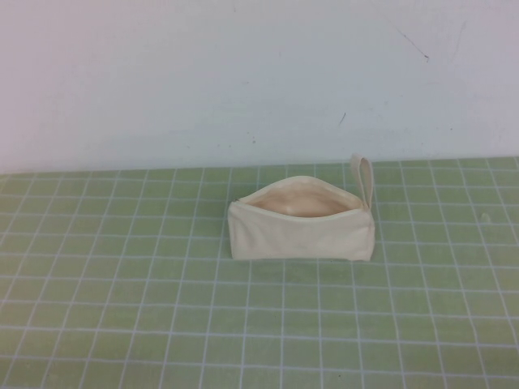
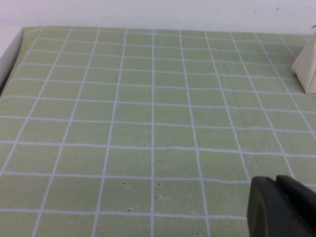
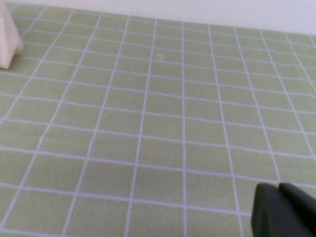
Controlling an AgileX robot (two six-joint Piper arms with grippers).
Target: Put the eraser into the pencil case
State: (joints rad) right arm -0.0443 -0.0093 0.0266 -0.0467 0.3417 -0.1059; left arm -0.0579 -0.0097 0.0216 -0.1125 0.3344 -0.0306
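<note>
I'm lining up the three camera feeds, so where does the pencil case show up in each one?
High view: the pencil case stands mid-table on the green grid mat, mouth open, loop strap at its right end.
Left wrist view: only a corner of it at the frame's edge; the left tool is low in frame.
Right wrist view: one end at the edge; the right tool is low in frame.
Shared landmark: the mat's white grid lines.
</note>
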